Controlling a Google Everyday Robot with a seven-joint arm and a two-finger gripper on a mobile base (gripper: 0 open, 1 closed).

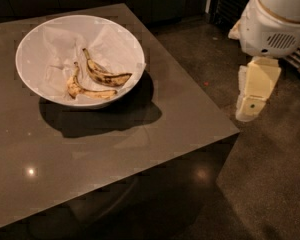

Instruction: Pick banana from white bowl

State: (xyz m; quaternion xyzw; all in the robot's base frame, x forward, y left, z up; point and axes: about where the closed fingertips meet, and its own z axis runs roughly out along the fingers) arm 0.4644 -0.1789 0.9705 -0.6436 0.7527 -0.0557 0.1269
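Item: gripper (252, 103), cream-coloured, hanging off the right side of the bench (140, 134) over the dark floor (270, 179), below the robot's white arm housing (275, 19); well apart from the target; whether it is open or closed cannot be told from this angle, though nothing appears to be in it. Item: white bowl (26, 49), wide and shallow, on the far left part of the bench, lined with crumpled paper (60, 46). Item: banana (106, 76), the thicker, brown-blotched one, lying in the right half of the bowl, stem toward the centre, dark end toward the right rim. Item: smaller banana (90, 91), paler, just beside it on the near side, stems close together, possibly touching. Step in hand, as judged: the reach toward the bowl, just begun. Handling note: descend from above with the jaws across the thick middle of the blotched fruit, away from the stem end where the pale one crowds it; soft overripe flesh favours a light squeeze; the loose paper may lift with the fruit. Clearance: the arm must cross the bench's right edge, then the bowl's raised right rim; the bench between that edge and the bowl offers room to travel, and height above the rim looks unobstructed
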